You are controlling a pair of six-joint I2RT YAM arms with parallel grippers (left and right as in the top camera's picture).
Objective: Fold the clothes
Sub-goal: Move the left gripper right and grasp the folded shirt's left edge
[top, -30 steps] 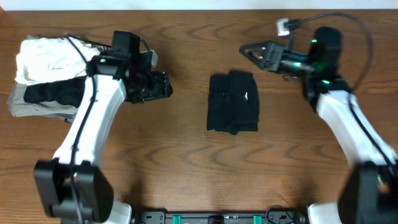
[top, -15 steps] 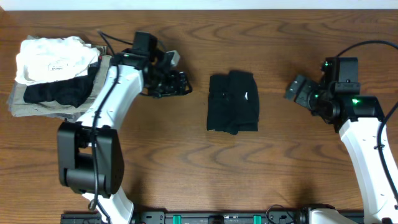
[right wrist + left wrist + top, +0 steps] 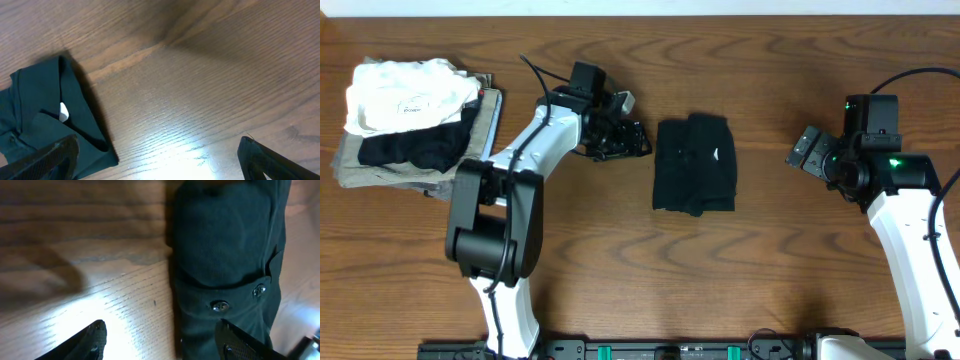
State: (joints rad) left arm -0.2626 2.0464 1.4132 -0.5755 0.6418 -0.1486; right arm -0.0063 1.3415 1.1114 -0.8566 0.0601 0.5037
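Note:
The clothes (image 3: 695, 165) lie as a folded black rectangle at the middle of the table, a small white label showing on top. My left gripper (image 3: 636, 141) stands open just left of the fold's upper left corner. In the left wrist view the clothes (image 3: 225, 255) show two small buttons. Both of my left fingertips (image 3: 240, 342) are over bare wood, with the left gripper (image 3: 165, 347) just left of the cloth's edge. My right gripper (image 3: 802, 150) is open, well to the right of the fold. In the right wrist view the right gripper (image 3: 160, 162) is above bare wood, with the clothes (image 3: 45, 115) at lower left.
A pile of folded garments sits at the far left: a white one (image 3: 405, 90) on top, a black one (image 3: 410, 150) below it, and grey ones (image 3: 360, 172) underneath. The table's back edge (image 3: 640, 8) runs along the top. A black rail (image 3: 670, 350) lines the front.
My left arm has swung right from beside the pile to the fold's left edge. My right arm has pulled back to the right and has barely moved over the last half second.

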